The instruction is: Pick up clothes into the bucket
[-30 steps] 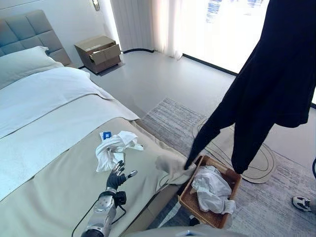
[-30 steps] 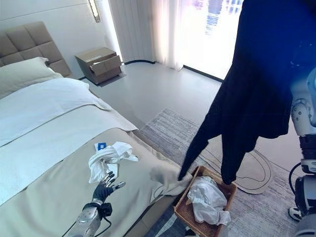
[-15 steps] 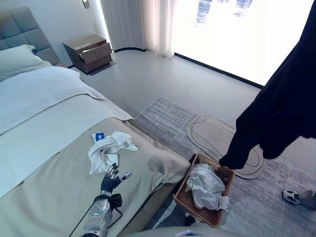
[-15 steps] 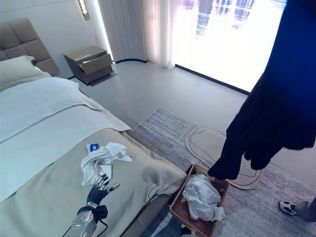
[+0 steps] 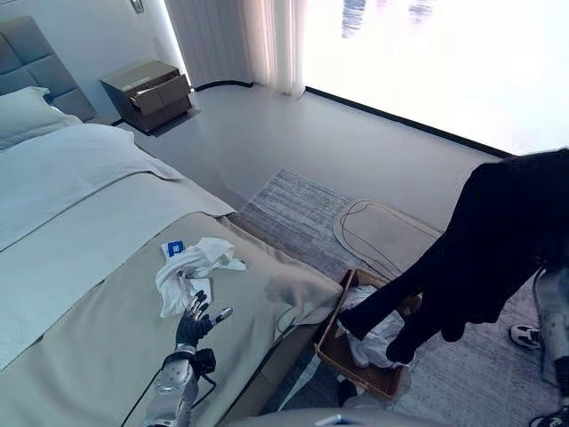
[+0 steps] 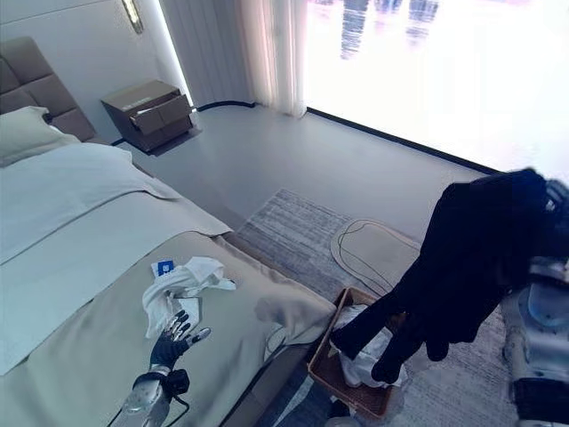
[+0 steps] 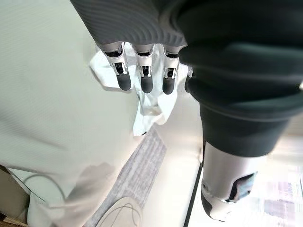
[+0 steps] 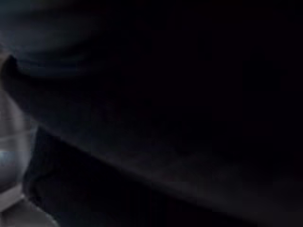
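A dark garment (image 5: 498,240) hangs at the right from my right hand (image 6: 557,197), which the cloth covers. Its lower ends dangle into the brown woven basket (image 5: 354,372) on the floor beside the bed, over the white clothes (image 5: 380,336) lying inside. On the beige bedspread a crumpled white garment (image 5: 191,267) lies next to a small blue card (image 5: 174,248). My left hand (image 5: 191,325) hovers above the bed near that garment, fingers (image 7: 146,80) straight and spread, holding nothing.
The bed's corner (image 5: 302,298) juts toward the basket. A striped grey rug (image 5: 302,205) and an oval mat (image 5: 382,233) cover the floor. A wooden nightstand (image 5: 147,89) stands by the far wall. A person's shoe (image 5: 524,335) shows at the right.
The dark garment has come down from high at the right until its ends reach into the basket. The camera has shifted a little. The left hand stays above the bed.
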Robot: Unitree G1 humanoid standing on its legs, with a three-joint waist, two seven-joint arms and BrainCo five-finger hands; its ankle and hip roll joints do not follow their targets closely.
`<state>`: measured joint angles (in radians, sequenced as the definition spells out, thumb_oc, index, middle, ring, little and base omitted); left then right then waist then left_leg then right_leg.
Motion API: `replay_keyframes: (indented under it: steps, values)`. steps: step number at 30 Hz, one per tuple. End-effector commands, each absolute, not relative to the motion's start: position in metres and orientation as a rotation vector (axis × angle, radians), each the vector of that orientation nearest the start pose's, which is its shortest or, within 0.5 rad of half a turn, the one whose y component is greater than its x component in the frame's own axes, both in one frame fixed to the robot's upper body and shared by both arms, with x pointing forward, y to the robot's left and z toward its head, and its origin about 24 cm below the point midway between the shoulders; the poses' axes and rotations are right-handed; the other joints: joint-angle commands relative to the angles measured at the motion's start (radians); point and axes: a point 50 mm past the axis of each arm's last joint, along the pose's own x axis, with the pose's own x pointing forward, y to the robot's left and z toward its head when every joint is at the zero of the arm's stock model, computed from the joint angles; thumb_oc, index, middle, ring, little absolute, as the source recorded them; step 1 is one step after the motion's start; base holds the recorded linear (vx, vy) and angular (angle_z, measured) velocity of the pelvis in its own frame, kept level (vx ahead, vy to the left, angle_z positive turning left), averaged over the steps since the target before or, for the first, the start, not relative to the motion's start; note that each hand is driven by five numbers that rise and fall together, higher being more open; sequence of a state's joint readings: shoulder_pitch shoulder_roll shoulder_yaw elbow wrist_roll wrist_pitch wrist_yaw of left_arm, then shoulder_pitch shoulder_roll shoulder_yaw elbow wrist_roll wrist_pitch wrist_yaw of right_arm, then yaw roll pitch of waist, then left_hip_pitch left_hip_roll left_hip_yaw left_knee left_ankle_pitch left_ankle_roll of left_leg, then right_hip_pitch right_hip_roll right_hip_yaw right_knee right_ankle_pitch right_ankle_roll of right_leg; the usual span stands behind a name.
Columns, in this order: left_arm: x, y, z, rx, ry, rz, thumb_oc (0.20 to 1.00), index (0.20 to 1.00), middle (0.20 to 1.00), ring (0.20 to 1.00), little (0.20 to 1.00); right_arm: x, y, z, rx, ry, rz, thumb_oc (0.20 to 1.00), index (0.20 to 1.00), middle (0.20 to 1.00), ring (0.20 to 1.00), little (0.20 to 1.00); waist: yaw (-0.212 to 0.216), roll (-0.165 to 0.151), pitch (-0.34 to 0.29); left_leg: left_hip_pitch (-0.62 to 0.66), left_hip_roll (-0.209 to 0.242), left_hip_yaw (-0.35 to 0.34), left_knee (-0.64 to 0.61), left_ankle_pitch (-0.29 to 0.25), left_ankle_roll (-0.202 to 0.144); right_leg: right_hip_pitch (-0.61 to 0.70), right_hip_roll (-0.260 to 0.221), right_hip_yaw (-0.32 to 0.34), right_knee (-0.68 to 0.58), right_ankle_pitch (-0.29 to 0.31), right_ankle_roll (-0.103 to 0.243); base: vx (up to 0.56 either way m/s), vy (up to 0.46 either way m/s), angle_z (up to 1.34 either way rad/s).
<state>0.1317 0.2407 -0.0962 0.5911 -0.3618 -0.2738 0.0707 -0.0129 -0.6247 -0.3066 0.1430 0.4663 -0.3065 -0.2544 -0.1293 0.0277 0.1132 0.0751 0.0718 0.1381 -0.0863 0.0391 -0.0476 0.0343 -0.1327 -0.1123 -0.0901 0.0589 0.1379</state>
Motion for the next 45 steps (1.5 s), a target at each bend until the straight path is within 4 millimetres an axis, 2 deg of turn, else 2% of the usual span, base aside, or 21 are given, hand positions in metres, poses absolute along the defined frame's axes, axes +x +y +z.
replay_keyframes:
  steps: [1,2,6,7,8,13,18,19,20,24,28,29,35,36,39,43,45]
  values:
    - [0.189,0.239,-0.056,0.031,0.297,0.201,1.0,1.0,1.0,1.0,1.0,0.236,-0.347,0.154,-0.196,-0.495,-0.603,0.2,0.2,0.2,0.2,0.2,0.001,-0.054,-0.022,-0.084,-0.013,-0.025,0.134,-0.071,0.027,-0.06,-0.047,0.021,0.069,0.033,0.021,0.0,0.0,0.0]
    - [0.187,0.24,-0.055,0.028,0.286,0.202,1.0,1.0,1.0,1.0,1.0,0.237,-0.345,0.134,-0.226,-0.407,-0.612,0.2,0.2,0.2,0.2,0.2,0.003,-0.043,-0.009,-0.095,-0.021,-0.026,0.141,-0.072,0.03,-0.068,-0.053,0.022,0.076,0.033,0.021,0.0,0.0,0.0]
    - [0.188,0.238,-0.048,0.01,0.242,0.194,1.0,1.0,1.0,1.0,1.0,0.245,-0.34,0.106,-0.293,-0.275,-0.623,0.2,0.2,0.2,0.2,0.2,0.012,-0.018,0.03,-0.127,-0.036,-0.03,0.16,-0.075,0.037,-0.099,-0.07,0.021,0.102,0.032,0.025,-0.03,0.023,0.0]
    - [0.188,0.239,-0.047,0.01,0.242,0.195,1.0,1.0,1.0,1.0,1.0,0.245,-0.34,0.106,-0.293,-0.276,-0.622,0.2,0.2,0.2,0.2,0.2,0.011,-0.018,0.03,-0.129,-0.036,-0.03,0.161,-0.076,0.037,-0.101,-0.071,0.021,0.104,0.031,0.025,-0.1,0.038,0.0]
    - [0.191,0.235,-0.042,-0.004,0.206,0.18,1.0,1.0,1.0,1.0,1.0,0.253,-0.335,0.093,-0.283,-0.223,-0.636,0.2,0.2,0.2,0.2,0.2,0.019,-0.006,0.065,-0.156,-0.045,-0.034,0.177,-0.075,0.04,-0.125,-0.079,0.02,0.123,0.031,0.026,-0.12,0.04,0.04]
    - [0.201,0.227,-0.025,-0.045,0.116,0.151,1.0,1.0,1.0,1.0,1.0,0.283,-0.321,0.088,-0.215,-0.192,-0.652,0.2,0.2,0.2,0.2,0.2,0.04,0.018,0.15,-0.234,-0.052,-0.032,0.252,-0.092,0.053,-0.214,-0.092,0.032,0.205,0.013,0.025,-0.14,0.04,-0.04]
    - [0.213,0.214,-0.003,-0.052,0.017,0.091,1.0,1.0,1.0,1.0,1.0,0.313,-0.293,0.106,-0.143,-0.258,-0.614,0.2,0.2,0.2,0.2,0.2,0.049,0.012,0.267,-0.397,-0.039,-0.03,0.402,-0.113,0.058,-0.369,-0.103,0.047,0.33,-0.004,0.012,-0.17,-0.012,-0.08]
    - [0.214,0.214,-0.003,-0.052,0.016,0.092,1.0,1.0,1.0,1.0,1.0,0.314,-0.293,0.107,-0.143,-0.259,-0.615,0.2,0.2,0.2,0.2,0.2,0.048,0.012,0.264,-0.404,-0.039,-0.031,0.407,-0.114,0.058,-0.376,-0.103,0.047,0.335,-0.006,0.012,-0.16,-0.019,0.11]
    - [0.214,0.21,0.002,-0.044,-0.002,0.068,1.0,1.0,1.0,1.0,1.0,0.319,-0.286,0.114,-0.132,-0.288,-0.606,0.2,0.2,0.2,0.2,0.2,0.049,0.015,0.287,-0.455,-0.04,-0.037,0.431,-0.116,0.06,-0.428,-0.104,0.048,0.37,-0.013,0.006,-0.1,-0.009,0.15]
    - [0.213,0.206,-0.001,-0.016,0.013,0.047,1.0,1.0,1.0,1.0,1.0,0.328,-0.281,0.127,-0.119,-0.328,-0.61,0.2,0.2,0.2,0.2,0.2,0.054,0.016,0.304,-0.557,-0.037,-0.047,0.492,-0.127,0.06,-0.519,-0.101,0.046,0.429,-0.03,-0.001,-0.07,-0.023,0.11]
    - [0.212,0.204,-0.004,-0.008,0.025,0.047,1.0,1.0,1.0,1.0,1.0,0.333,-0.279,0.143,-0.101,-0.384,-0.622,0.2,0.2,0.2,0.2,0.2,0.058,0.021,0.309,-0.608,-0.04,-0.057,0.514,-0.125,0.058,-0.569,-0.102,0.04,0.46,-0.037,-0.005,-0.03,-0.026,0.07]
    - [0.21,0.203,-0.004,-0.004,0.025,0.047,1.0,1.0,1.0,1.0,1.0,0.336,-0.281,0.154,-0.09,-0.418,-0.644,0.2,0.2,0.2,0.2,0.2,0.062,0.027,0.309,-0.639,-0.041,-0.065,0.517,-0.124,0.056,-0.601,-0.101,0.041,0.475,-0.041,-0.006,-0.03,-0.023,0.08]
    - [0.211,0.197,-0.006,0.021,0.031,0.018,1.0,1.0,1.0,1.0,1.0,0.346,-0.295,0.167,-0.051,-0.418,-0.739,0.2,0.2,0.2,0.2,0.2,0.073,0.042,0.307,-0.716,-0.045,-0.067,0.535,-0.124,0.055,-0.686,-0.1,0.048,0.512,-0.048,-0.008,-0.05,-0.005,0.04]
    - [0.211,0.194,-0.004,0.026,0.021,0.002,1.0,1.0,1.0,1.0,1.0,0.352,-0.301,0.179,-0.121,-0.413,-0.755,0.2,0.2,0.2,0.2,0.2,0.078,0.048,0.312,-0.736,-0.048,-0.067,0.534,-0.12,0.054,-0.706,-0.102,0.05,0.511,-0.044,-0.007,-0.03,0.005,-0.01]
    - [0.21,0.191,-0.002,0.017,0.015,-0.01,1.0,1.0,1.0,1.0,1.0,0.357,-0.312,0.19,-0.199,-0.388,-0.777,0.2,0.2,0.2,0.2,0.2,0.084,0.059,0.318,-0.762,-0.049,-0.065,0.524,-0.111,0.054,-0.739,-0.105,0.049,0.514,-0.038,-0.007,-0.03,0.009,0.03]
    - [0.212,0.187,0.0,0.016,0.001,-0.03,1.0,1.0,1.0,1.0,1.0,0.361,-0.323,0.191,-0.276,-0.326,-0.81,0.2,0.2,0.2,0.2,0.2,0.095,0.072,0.326,-0.787,-0.053,-0.066,0.522,-0.104,0.053,-0.771,-0.11,0.054,0.531,-0.041,-0.006,0.0,0.0,0.01]
    - [0.216,0.183,0.004,0.016,-0.017,-0.034,1.0,1.0,1.0,1.0,1.0,0.359,-0.336,0.175,-0.333,-0.206,-0.844,0.2,0.2,0.2,0.2,0.2,0.101,0.08,0.337,-0.808,-0.058,-0.071,0.543,-0.109,0.053,-0.786,-0.117,0.052,0.562,-0.056,-0.008,0.01,-0.023,0.1]
